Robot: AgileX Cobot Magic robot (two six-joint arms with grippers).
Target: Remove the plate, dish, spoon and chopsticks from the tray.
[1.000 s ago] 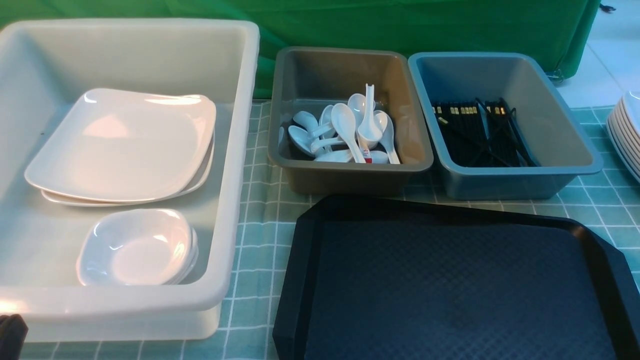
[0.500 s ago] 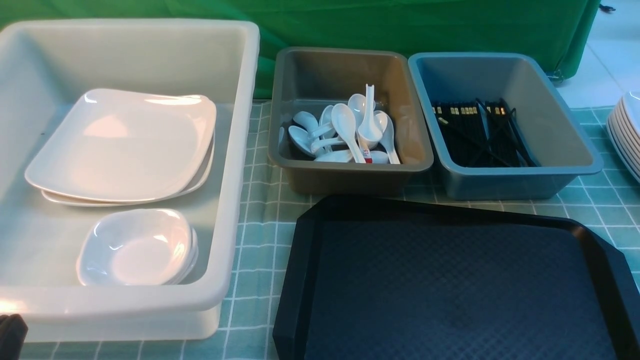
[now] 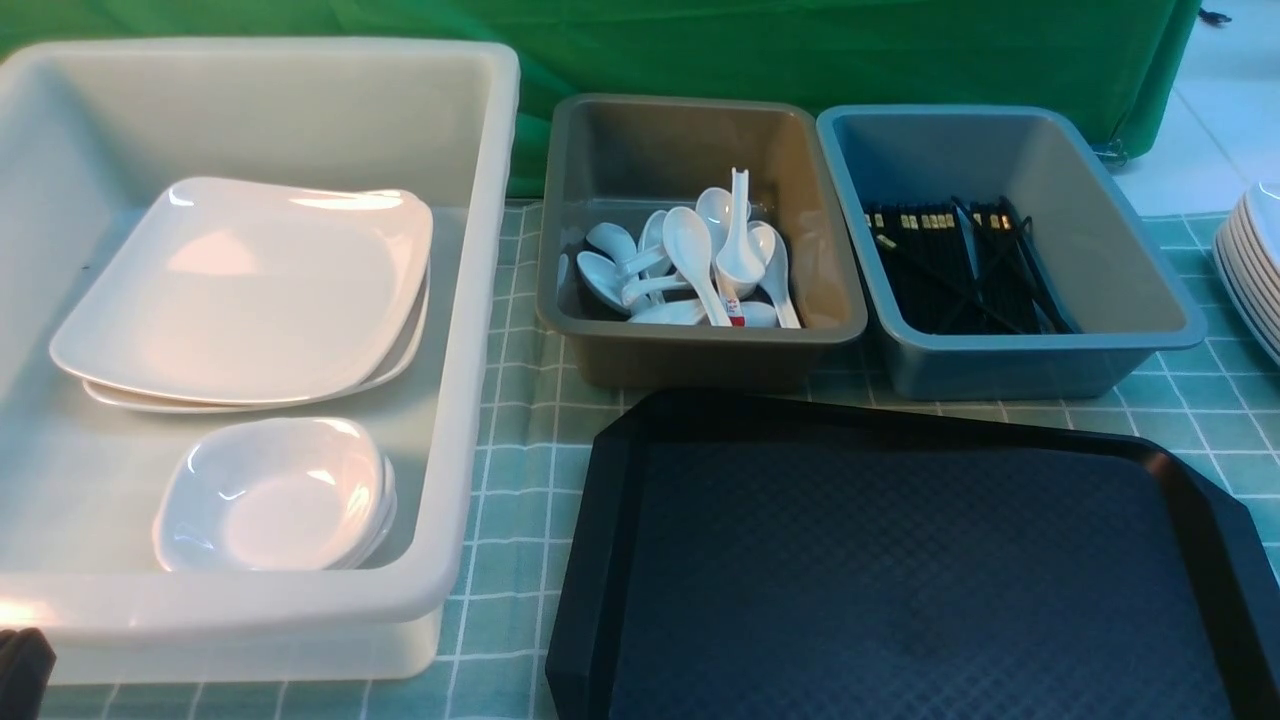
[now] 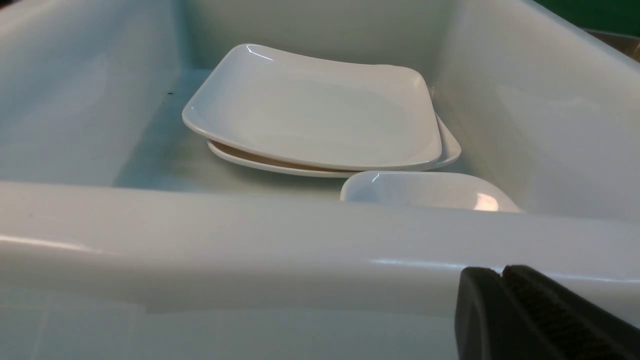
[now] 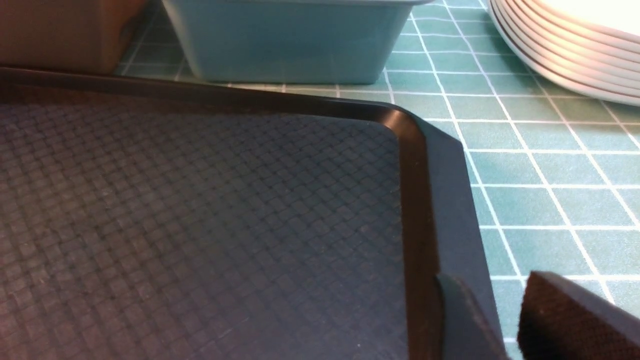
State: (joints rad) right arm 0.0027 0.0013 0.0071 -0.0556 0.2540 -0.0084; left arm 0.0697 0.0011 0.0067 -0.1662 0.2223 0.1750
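Tray (image 3: 900, 580) bare; left gripper (image 4: 502, 272) clenched empty, right gripper (image 5: 500, 310) parted, held well above the tray rim, not straddling it

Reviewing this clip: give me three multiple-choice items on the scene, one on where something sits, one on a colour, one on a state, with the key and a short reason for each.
1. Where are the spoons?
A. on the tray
B. in the grey tub
C. in the white tub

2. What colour is the tub holding the chopsticks?
A. blue
B. red
C. white

3. What is the state of the tray?
A. stacked with plates
B. holding one spoon
C. bare in the visible part

Key:
1 B, the spoons lie piled in the grey tub.
2 A, the black sticks lie in the blue tub.
3 C, only its textured surface shows, and two large plates sit in the white tub.
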